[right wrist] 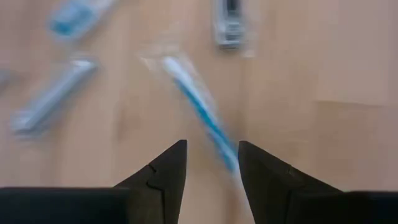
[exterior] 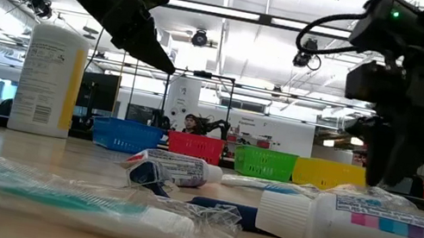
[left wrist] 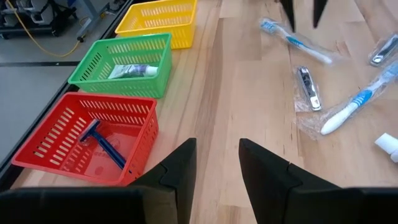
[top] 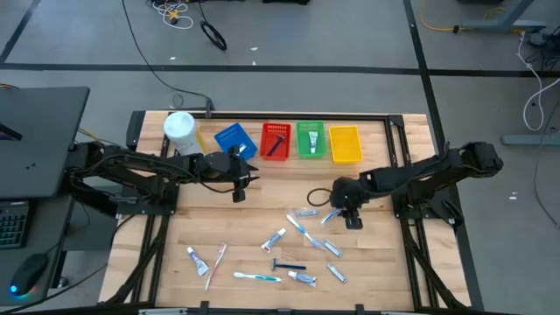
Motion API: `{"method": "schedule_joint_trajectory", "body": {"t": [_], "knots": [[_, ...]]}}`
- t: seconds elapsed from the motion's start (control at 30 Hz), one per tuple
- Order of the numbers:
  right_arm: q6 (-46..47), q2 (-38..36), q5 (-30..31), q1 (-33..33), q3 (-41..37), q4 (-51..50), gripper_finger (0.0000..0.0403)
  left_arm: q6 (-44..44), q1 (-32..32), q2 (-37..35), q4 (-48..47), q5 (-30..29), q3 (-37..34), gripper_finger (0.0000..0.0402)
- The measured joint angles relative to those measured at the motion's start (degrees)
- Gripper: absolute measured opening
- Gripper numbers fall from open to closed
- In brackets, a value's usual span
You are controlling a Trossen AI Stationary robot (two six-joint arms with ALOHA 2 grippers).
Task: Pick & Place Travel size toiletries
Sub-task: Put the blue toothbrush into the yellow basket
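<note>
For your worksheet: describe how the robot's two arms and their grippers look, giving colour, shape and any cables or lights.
Both arms are black and jointed. The left gripper and the right gripper each end in two dark, wedge-shaped fingers tapering to points. A black cable loops beside the right arm, and a small green light glows on an arm in the low view.

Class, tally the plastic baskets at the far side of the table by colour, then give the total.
Blue basket: 1
Red basket: 1
Green basket: 1
Yellow basket: 1
Total: 4
</note>
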Motion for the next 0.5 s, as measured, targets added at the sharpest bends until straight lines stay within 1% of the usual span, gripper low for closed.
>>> {"method": "schedule_joint_trajectory", "body": {"t": [0.03, 0.1, 0.33, 0.5], "knots": [[-0.08, 0.01, 1.75, 0.58, -0.23, 0.32, 0.0154, 0.04, 0.00, 0.00, 0.00, 0.01, 0.00, 0.0128], [-0.62, 0.01, 2.79, 1.25, -0.65, 1.27, 0.0154, -0.23, 0.02, 0.00, 0.00, 0.00, 0.00, 0.0128], [-0.56, 0.27, 2.82, 1.68, -2.38, 2.16, 0.0154, -0.57, 0.00, 0.00, 0.00, 0.00, 0.00, 0.0128], [0.21, 0.91, 2.84, 1.66, -5.80, 6.10, 0.0154, -0.64, 0.01, 0.00, 0.00, 0.00, 0.00, 0.0128]]}}
